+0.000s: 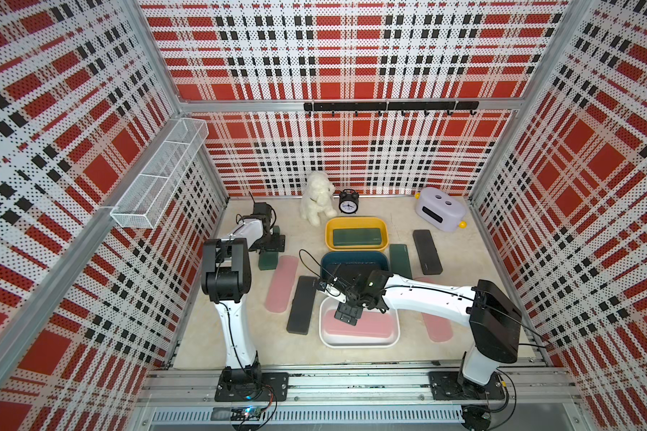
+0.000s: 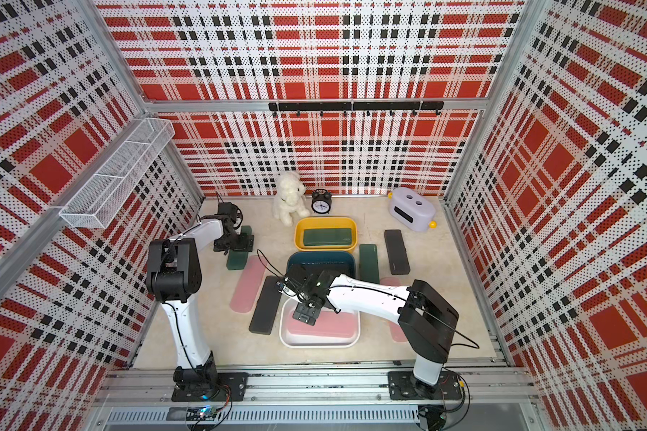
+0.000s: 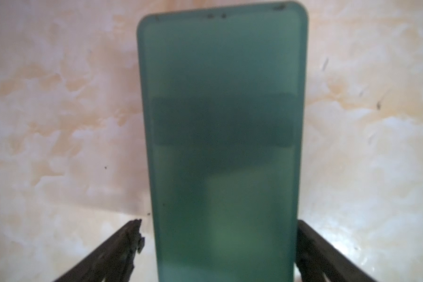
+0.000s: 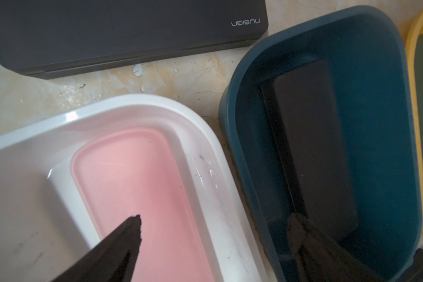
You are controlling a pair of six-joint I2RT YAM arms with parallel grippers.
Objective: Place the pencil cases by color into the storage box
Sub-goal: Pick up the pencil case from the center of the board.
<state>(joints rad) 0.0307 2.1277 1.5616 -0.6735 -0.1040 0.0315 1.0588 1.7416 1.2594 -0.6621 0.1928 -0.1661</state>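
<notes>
Right hand (image 1: 347,315) hangs spread wide and empty, one finger above the white tub (image 1: 359,342), the other above the dark blue tub (image 4: 366,31) beside it. A pink pencil case (image 4: 137,183) lies in the white one beneath, a black pencil case (image 4: 315,146) in the blue. Left hand (image 3: 219,223), also spread, straddles a dark green pencil case (image 3: 220,97) flat on the bench (image 3: 59,122), a finger at each long side.

- Three dark green pencil cases (image 1: 357,237), (image 1: 400,261), (image 1: 269,260).
- Three black pencil cases (image 1: 427,252), (image 1: 302,304), (image 4: 315,146).
- Three pale pink pencil cases (image 1: 281,283), (image 1: 374,328), (image 1: 437,328).
- Three tubs: yellow (image 1: 355,221), blue (image 1: 352,254), white (image 1: 359,344).
- One plush dog (image 1: 316,197), one alarm clock (image 1: 348,202), one lilac toaster-shaped box (image 1: 439,209), one wire basket (image 1: 157,175).
- Two robot arms (image 1: 236,328), (image 1: 426,294).
</notes>
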